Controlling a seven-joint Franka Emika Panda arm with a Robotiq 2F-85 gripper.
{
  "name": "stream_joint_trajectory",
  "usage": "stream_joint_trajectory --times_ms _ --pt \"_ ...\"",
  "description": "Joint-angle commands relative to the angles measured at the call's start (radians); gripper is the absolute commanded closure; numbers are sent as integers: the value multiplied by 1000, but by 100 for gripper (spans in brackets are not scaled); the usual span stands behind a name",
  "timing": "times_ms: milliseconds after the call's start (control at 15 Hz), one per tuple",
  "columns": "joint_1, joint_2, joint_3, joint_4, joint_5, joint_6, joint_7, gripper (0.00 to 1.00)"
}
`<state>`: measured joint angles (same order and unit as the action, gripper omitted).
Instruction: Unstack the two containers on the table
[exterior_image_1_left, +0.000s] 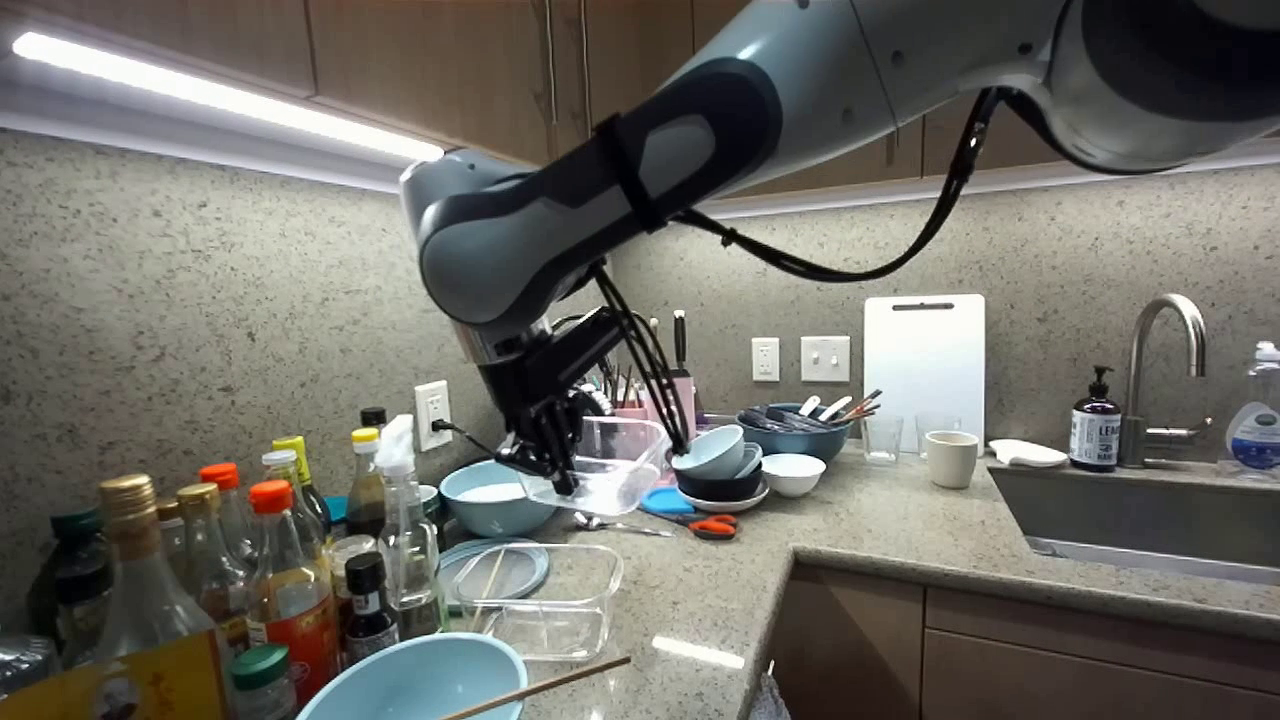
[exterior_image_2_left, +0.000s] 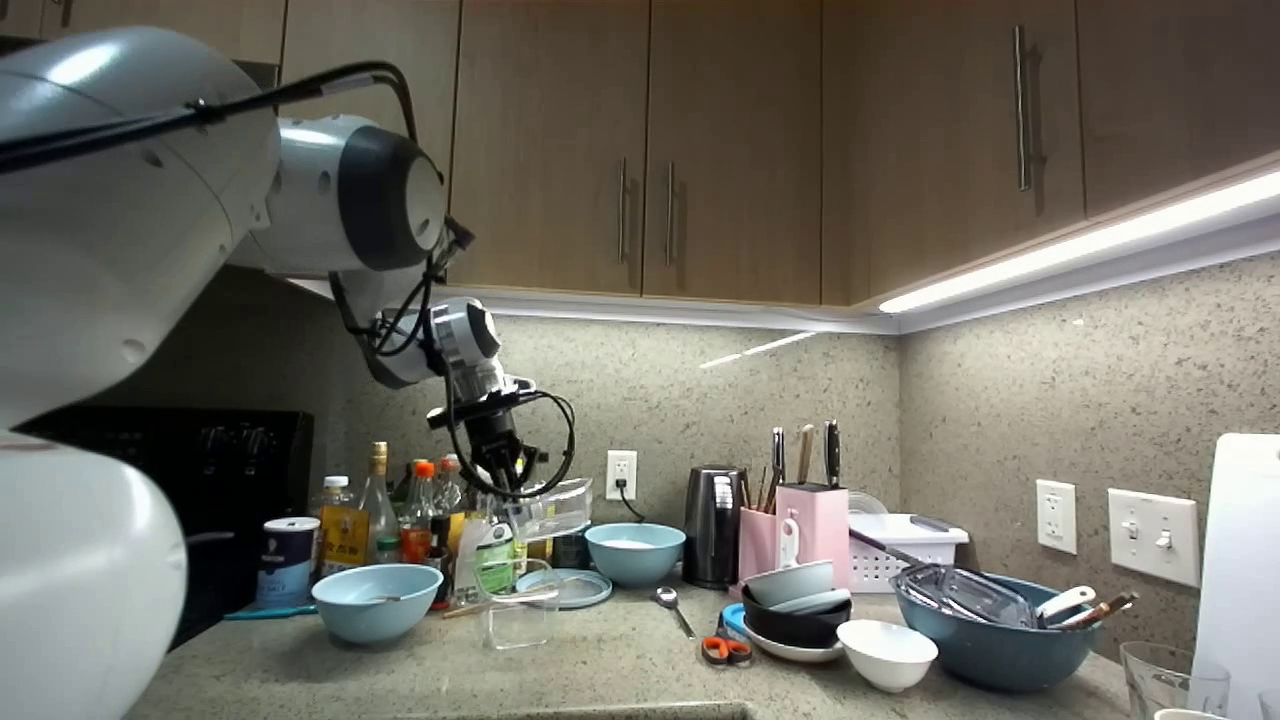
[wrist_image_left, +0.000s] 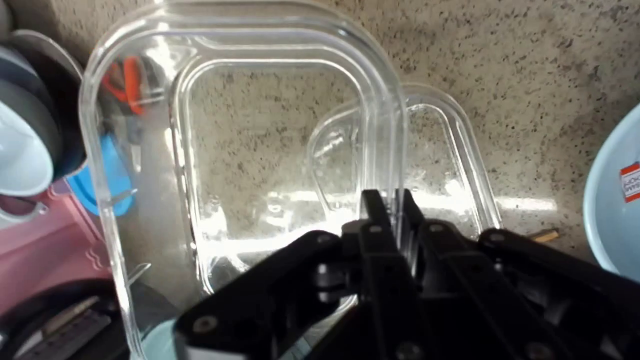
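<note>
Arm (exterior_image_1_left: 600, 180) stretched out, tilted gripper (wrist_image_left: 387, 197) clamped over the wall of the raised tub (exterior_image_1_left: 622, 465)
From the left in an exterior view: bottles (exterior_image_1_left: 280, 570), the lower tub (exterior_image_1_left: 550, 625) resting on the countertop (exterior_image_1_left: 690, 570), then bare stone to its front edge (exterior_image_1_left: 792, 556).

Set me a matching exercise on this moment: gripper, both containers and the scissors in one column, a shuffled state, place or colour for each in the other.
1. Gripper
2. Held container
3. Other container
4. Scissors

A. clear, resting on the countertop
B. orange-handled
C. closed on a container's wall
D. clear, raised above the countertop

Pairs: 1-C, 2-D, 3-A, 4-B
</note>
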<state>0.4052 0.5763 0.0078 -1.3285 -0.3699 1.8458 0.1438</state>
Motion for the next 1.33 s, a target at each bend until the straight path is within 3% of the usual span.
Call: stream_joint_trajectory --times_ms 0,267,600,1000,1267 --pt "-66 -189 20 -233 80 7 117 95" --pt "-159 -312 27 -424 216 75 177 95" --pt "-265 -333 22 -565 386 249 111 95" --pt "-276 -286 16 -546 350 262 132 91" --pt "-278 -214 20 -488 349 257 104 95"
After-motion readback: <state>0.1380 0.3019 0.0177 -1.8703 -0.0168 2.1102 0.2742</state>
